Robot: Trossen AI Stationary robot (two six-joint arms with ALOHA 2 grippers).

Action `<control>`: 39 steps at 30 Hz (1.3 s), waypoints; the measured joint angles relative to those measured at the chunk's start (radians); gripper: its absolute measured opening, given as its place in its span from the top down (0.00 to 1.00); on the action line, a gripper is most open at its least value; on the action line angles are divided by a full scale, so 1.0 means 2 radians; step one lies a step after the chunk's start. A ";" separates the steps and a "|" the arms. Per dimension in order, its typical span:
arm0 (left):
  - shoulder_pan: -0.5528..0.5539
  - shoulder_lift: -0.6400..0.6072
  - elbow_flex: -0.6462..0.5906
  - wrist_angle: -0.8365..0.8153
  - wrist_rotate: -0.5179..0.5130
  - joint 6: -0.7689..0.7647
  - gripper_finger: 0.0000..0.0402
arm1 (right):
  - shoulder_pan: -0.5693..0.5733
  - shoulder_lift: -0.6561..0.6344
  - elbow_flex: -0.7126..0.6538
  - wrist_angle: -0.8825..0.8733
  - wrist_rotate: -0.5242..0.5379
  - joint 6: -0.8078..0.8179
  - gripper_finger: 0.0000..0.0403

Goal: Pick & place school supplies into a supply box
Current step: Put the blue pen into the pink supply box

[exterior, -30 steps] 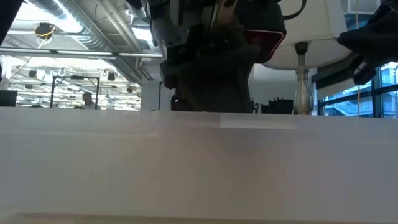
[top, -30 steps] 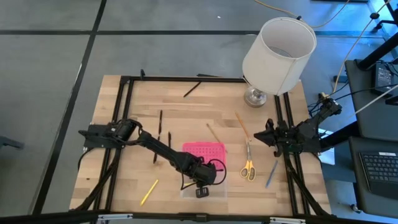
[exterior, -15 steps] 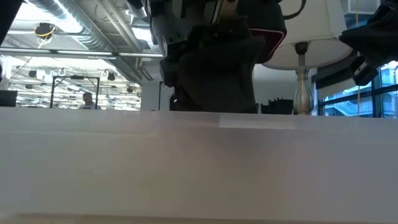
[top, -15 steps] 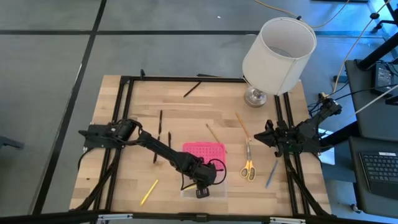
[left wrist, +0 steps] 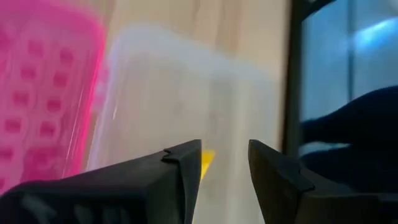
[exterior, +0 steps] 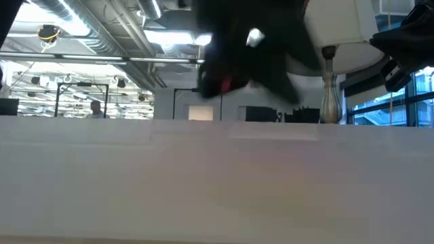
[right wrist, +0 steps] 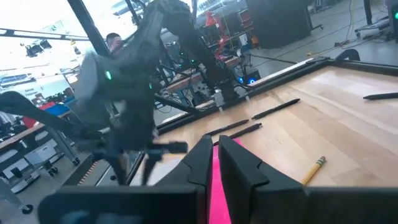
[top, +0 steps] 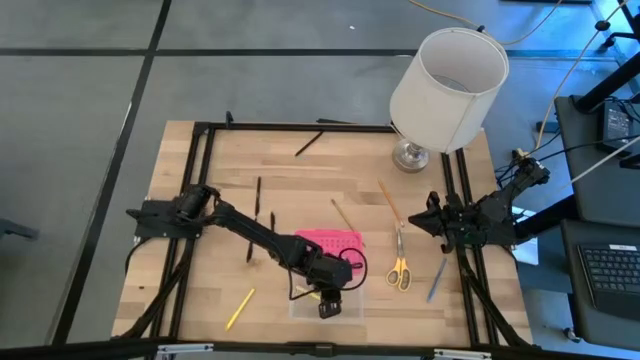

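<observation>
Left wrist: tool (left wrist: 224, 163) (parted) over supply box (left wrist: 155, 112)

The desk (top: 300, 190) is seen in pale wood w/ visible grain, framed by black rails. The supply box (top: 330, 243) is shown w/ a bright pink lid in a dotted grid pattern (base clear, almost colourless); a yellow pencil (left wrist: 206, 163) is glimpsed inside it. The scissors (top: 399, 270) are marked by yellow handles. A yellow pencil (top: 239, 309) is noted nr the front-left corner, a blue pen (top: 437, 279) at the right edge, black pens (top: 258, 192) toward the left. The lamp (top: 446, 82) is shaded white, base silver. Both arms are dark, nearly black.
</observation>
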 joint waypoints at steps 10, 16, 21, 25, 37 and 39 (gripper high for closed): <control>0.000 -0.072 0.000 0.008 -0.050 0.042 0.69 | 0.000 0.000 0.000 0.001 0.001 0.037 0.66; 0.000 -0.104 0.000 0.008 -0.058 0.044 0.69 | 0.000 0.000 0.000 0.076 -0.006 0.060 0.56; -0.003 -0.110 0.000 0.008 -0.057 0.044 0.69 | 0.000 0.000 0.000 0.157 -0.065 -0.012 0.55; -0.003 -0.110 -0.002 0.002 -0.060 0.045 0.69 | 0.000 0.000 0.000 0.184 -0.067 -0.025 0.55; 0.027 -0.123 -0.002 0.096 0.028 0.114 0.69 | 0.000 0.049 0.081 0.065 -0.021 0.027 0.59; 0.038 -0.138 -0.002 0.079 0.032 0.129 0.69 | 0.000 0.077 0.121 0.021 -0.002 0.033 0.60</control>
